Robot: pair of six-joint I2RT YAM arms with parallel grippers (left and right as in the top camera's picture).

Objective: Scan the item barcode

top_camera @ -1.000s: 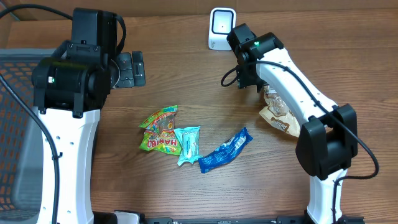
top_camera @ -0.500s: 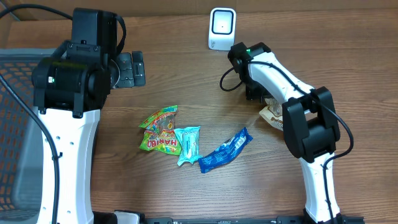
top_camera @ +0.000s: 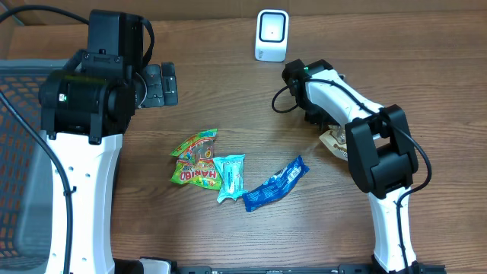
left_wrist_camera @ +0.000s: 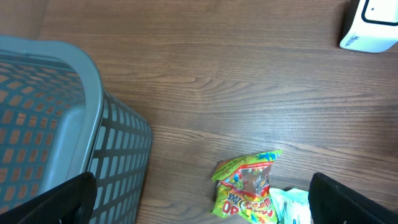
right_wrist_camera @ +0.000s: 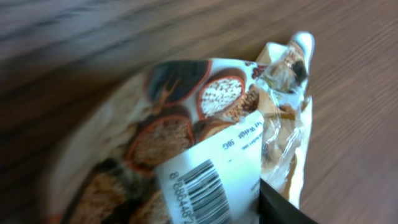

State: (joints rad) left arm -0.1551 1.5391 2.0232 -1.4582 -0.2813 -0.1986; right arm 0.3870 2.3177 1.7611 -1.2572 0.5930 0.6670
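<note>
Packets four, scanner one, left pincer wide apart, right pincer grip unclear

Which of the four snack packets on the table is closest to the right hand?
The beige packet printed with brown grains, lying alone at the right hand. The green packet, teal packet and blue packet lie clustered farther off.

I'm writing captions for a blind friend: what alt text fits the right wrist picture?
Close-up of a crinkled snack packet printed with bowls of grains, its white label and black barcode facing the camera. A blurred wooden table lies behind, and a dark pincer fingertip juts in at bottom right.
</note>
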